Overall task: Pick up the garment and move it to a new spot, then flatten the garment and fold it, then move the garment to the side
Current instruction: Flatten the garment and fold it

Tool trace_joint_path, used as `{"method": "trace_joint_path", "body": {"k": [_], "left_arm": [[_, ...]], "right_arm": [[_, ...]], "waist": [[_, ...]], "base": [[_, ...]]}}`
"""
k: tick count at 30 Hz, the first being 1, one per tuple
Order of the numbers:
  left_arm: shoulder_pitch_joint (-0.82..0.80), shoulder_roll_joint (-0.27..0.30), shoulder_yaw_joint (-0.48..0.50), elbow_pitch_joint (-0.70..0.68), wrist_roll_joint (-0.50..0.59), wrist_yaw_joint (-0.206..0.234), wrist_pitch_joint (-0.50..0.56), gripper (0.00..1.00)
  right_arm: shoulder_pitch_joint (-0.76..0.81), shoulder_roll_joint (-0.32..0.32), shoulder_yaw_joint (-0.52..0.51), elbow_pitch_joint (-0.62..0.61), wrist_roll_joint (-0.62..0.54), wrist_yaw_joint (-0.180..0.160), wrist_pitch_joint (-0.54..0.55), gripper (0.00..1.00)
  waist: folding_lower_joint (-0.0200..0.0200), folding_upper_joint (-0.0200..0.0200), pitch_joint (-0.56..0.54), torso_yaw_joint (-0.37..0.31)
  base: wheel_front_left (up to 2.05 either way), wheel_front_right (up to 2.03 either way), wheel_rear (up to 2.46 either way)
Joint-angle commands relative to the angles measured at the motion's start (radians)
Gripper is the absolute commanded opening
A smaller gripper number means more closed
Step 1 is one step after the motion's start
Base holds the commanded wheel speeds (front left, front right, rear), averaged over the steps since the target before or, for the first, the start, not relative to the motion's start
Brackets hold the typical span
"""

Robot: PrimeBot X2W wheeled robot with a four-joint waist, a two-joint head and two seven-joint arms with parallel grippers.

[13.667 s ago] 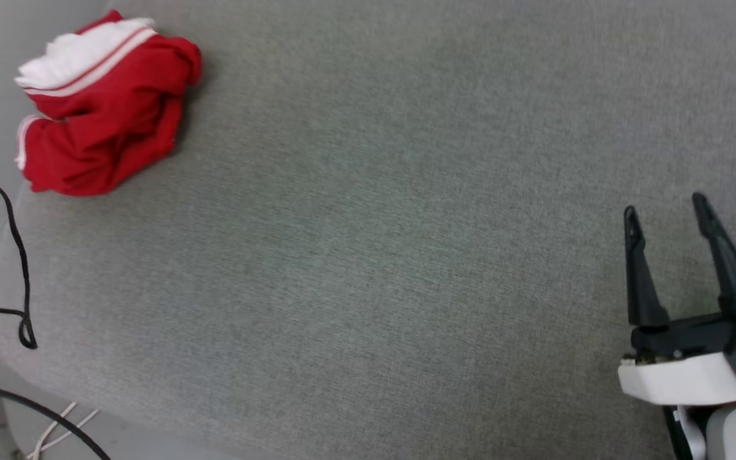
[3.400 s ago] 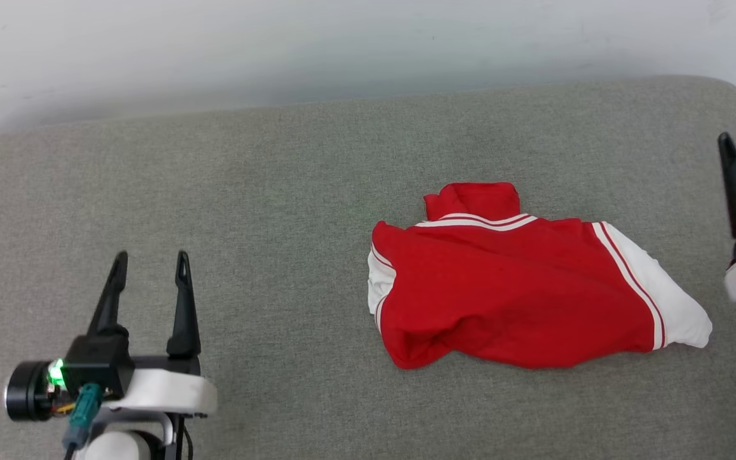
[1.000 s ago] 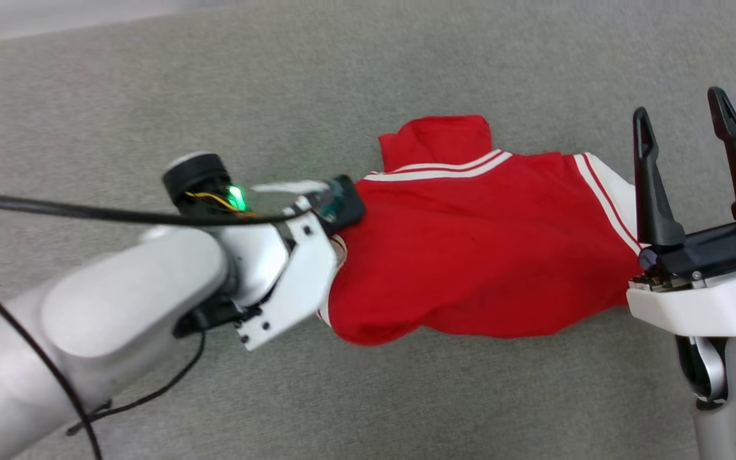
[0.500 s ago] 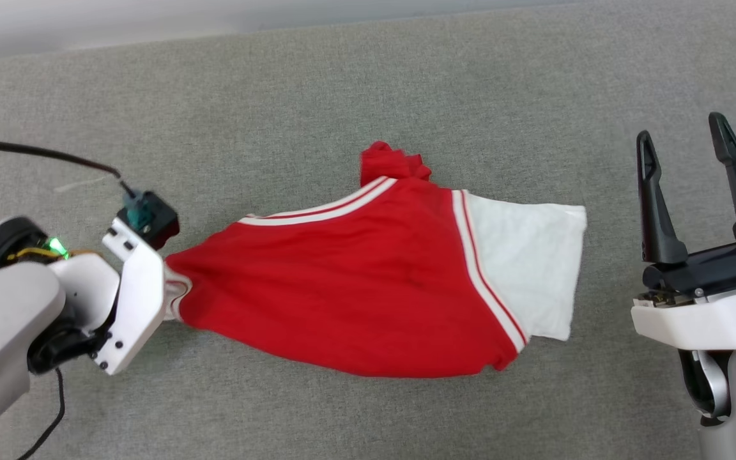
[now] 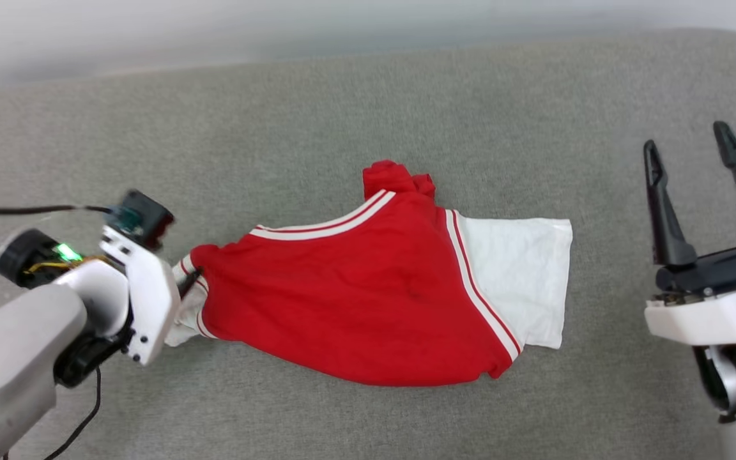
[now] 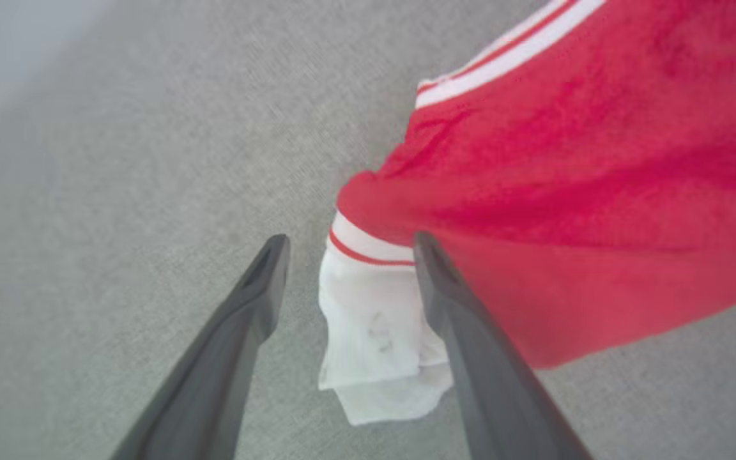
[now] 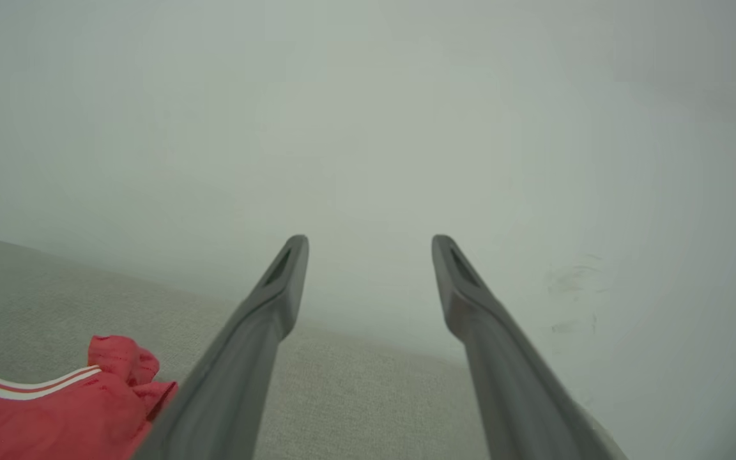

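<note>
The garment [image 5: 368, 300] lies spread sideways on the grey cushion [image 5: 342, 115], red body in the middle. One white sleeve is flat at the right, the other bunched at the left. My left gripper [image 5: 186, 287] is at that bunched sleeve. The left wrist view shows the gripper [image 6: 349, 241] open, its fingers either side of the crumpled white sleeve [image 6: 374, 332], which rests on the cushion. My right gripper [image 5: 684, 137] stands open and clear of the cloth, to the right of the flat sleeve. In the right wrist view the gripper [image 7: 368, 239] faces the wall, the garment [image 7: 55, 409] at its lower left.
A pale wall [image 5: 342, 25] runs along the cushion's far edge. A black cable [image 5: 80, 421] hangs from my left arm at the lower left. Bare grey cushion surrounds the garment on all sides.
My left gripper has opened and let go of the left sleeve, which has dropped onto the cushion. The garment's left end has slackened slightly. The right gripper has stayed open.
</note>
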Motion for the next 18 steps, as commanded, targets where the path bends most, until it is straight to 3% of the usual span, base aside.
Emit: {"method": "trace_joint_path", "body": {"k": [1,7,12,18], "left_arm": [[0.027,0.007,0.027,-0.013,0.007,0.034,-0.079,1.00],[0.104,0.037,0.097,-0.092,0.018,0.160,-0.297,1.00],[0.197,0.048,0.144,-0.173,0.018,0.291,-0.455,1.00],[0.298,0.022,0.235,-0.241,0.040,0.442,-0.564,1.00]], "right_arm": [[-0.023,-0.025,-0.001,0.004,0.006,-0.001,-0.002,1.00],[-0.069,-0.089,-0.009,0.020,0.013,-0.001,-0.002,1.00],[-0.132,-0.169,0.035,0.092,0.026,-0.001,0.006,1.00],[-0.264,-0.313,0.194,0.164,0.122,-0.001,0.170,1.00]], "waist": [[0.0000,0.0000,-0.033,0.012],[0.0000,0.0000,-0.075,0.040],[0.0000,0.0000,-0.088,0.061],[0.0000,0.0000,-0.083,0.081]], "base": [[0.00,0.00,0.00],[0.00,0.00,0.00],[0.00,0.00,0.00],[0.00,0.00,0.00]]}}
